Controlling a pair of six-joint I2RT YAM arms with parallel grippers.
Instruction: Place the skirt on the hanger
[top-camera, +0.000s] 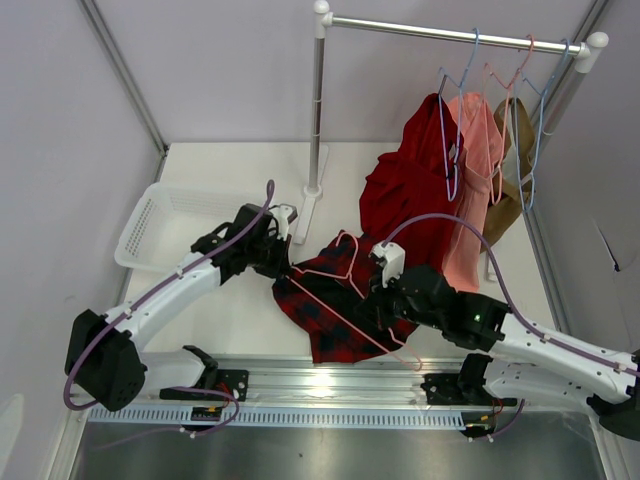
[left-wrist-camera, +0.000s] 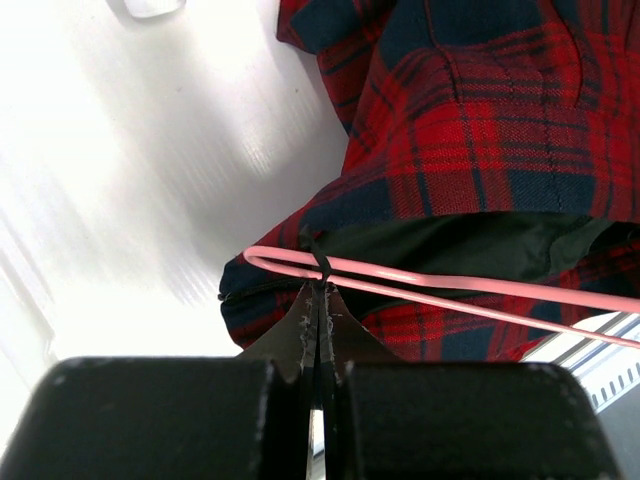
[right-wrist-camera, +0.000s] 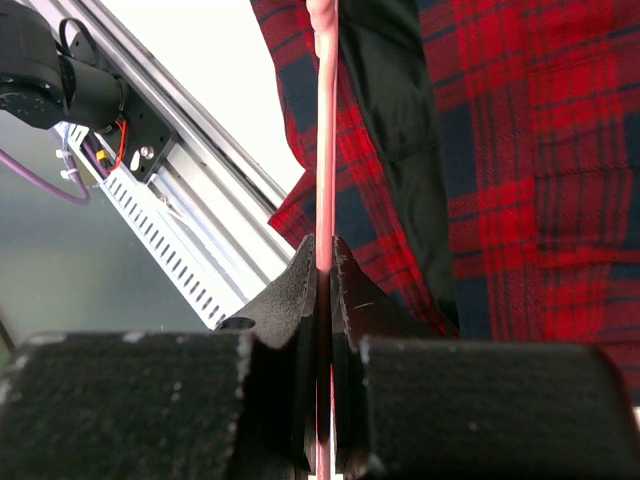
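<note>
The red-and-black plaid skirt (top-camera: 335, 315) lies on the white table between my two arms. The pale-pink wire hanger (top-camera: 330, 300) lies across it, its long bar running from upper left to lower right. My left gripper (top-camera: 283, 262) is at the skirt's left corner. In the left wrist view it (left-wrist-camera: 320, 292) is shut on a thin black loop of the skirt (left-wrist-camera: 480, 130) that wraps over the hanger's end (left-wrist-camera: 450, 285). My right gripper (top-camera: 375, 300) sits over the skirt's middle. In the right wrist view it (right-wrist-camera: 322, 245) is shut on the hanger wire (right-wrist-camera: 322, 150) beside the plaid fabric (right-wrist-camera: 540, 150).
A white basket (top-camera: 165, 225) stands at the left. A clothes rack pole (top-camera: 316, 110) rises at the back centre. On its bar hang a plain red garment (top-camera: 410, 190), a salmon-pink one (top-camera: 475, 170) and blue wire hangers (top-camera: 530, 130). A metal rail (top-camera: 330, 385) runs along the near edge.
</note>
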